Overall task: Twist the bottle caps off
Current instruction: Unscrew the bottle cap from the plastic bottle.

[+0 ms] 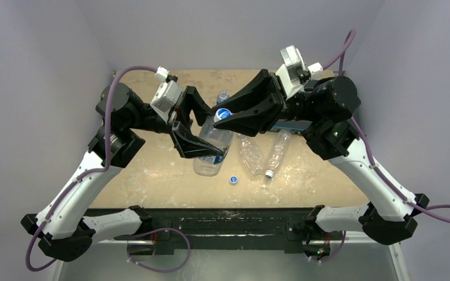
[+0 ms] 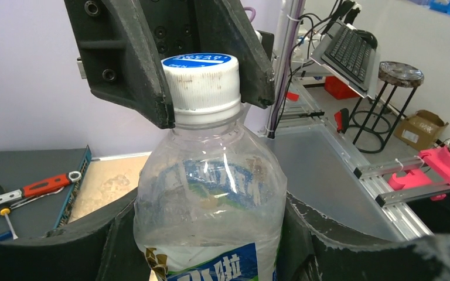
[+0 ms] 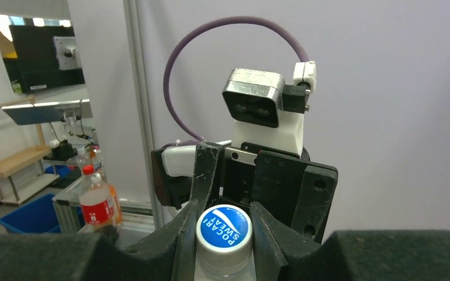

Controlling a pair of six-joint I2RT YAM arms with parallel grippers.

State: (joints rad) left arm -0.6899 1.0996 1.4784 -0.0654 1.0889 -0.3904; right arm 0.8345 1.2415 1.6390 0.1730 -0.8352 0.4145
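1. The left gripper (image 2: 211, 249) is clenched on the body of one labelled bottle (image 1: 212, 159). One finger presses each side, just under the shoulder of the bottle. The blue, white and green label sits between the fingers and a little below them.
2. This bottle is clear. In the top view it leans, with its neck pointing away from the left fingers and towards the right ones.
3. One blue cap (image 3: 224, 228) with white letters sits on the neck of this bottle, above the left fingers.
4. The right gripper (image 1: 225, 117) is opening around this blue cap, with one finger on each side of its ribbed white skirt.
5. One second bottle (image 1: 222, 95) stands on the far side of both pairs of fingers, close behind them. Its top is too small to tell.
6. One loose blue cap (image 1: 233, 180) lies on the table (image 1: 152, 170), on the near side of the right fingers and just beside the bottom of the held bottle.
7. Two crinkled bottles (image 1: 249, 153) without labels lie on the table side by side, on the near side of the right fingers and apart from them.
8. One white cap (image 1: 268, 174) is on the near end of the right one of these two.
9. The count is four bottles, two blue caps and one white cap.
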